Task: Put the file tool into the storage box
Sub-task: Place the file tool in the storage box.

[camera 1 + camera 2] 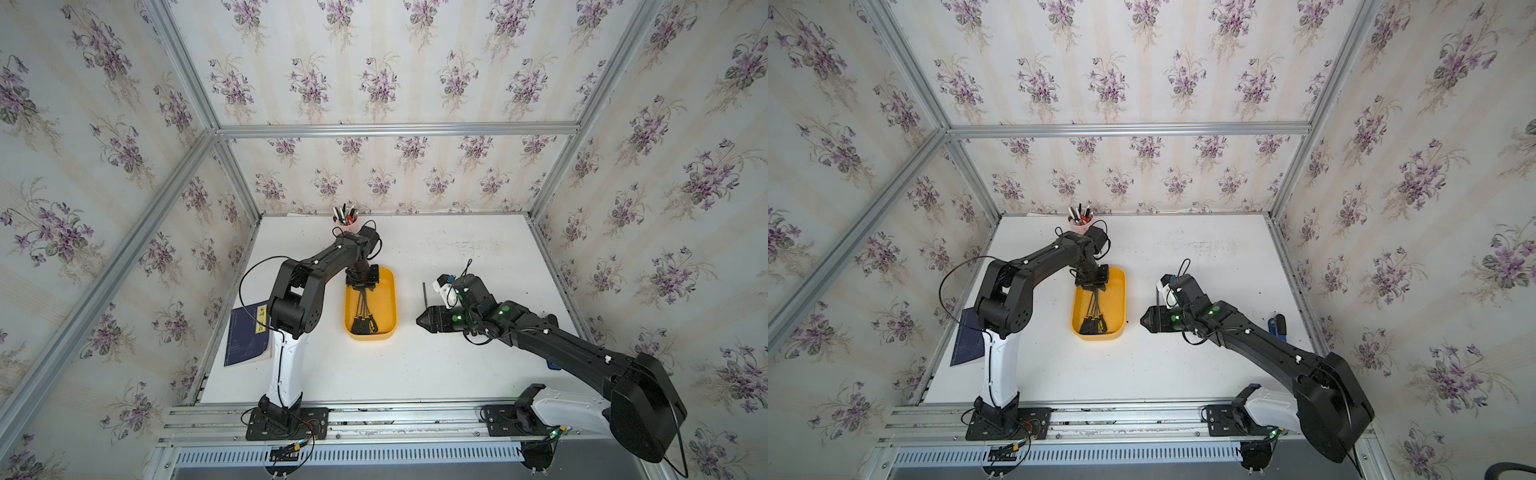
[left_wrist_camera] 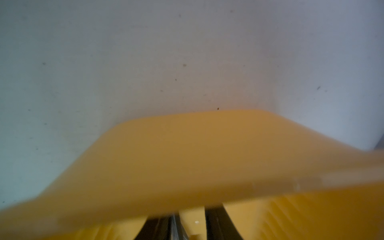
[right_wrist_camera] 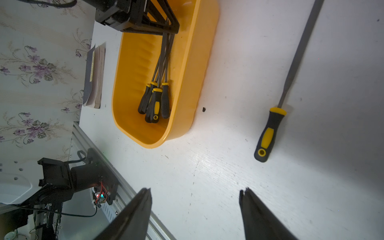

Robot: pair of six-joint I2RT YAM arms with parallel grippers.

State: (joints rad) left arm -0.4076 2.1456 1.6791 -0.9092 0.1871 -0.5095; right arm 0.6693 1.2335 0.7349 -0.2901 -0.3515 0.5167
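Left jaws part-open inside the shallow yellow-orange plastic storage box [image 1: 384, 299], gripping nothing. Black-and-yellow-handled steel files [image 3: 155, 101] lie below them, so drop-off looks done. Right jaws wide, empty. One loose file [image 3: 270, 133] on the white counter [image 1: 415, 374] just ahead of them. Next: right jaws must descend and close on it.
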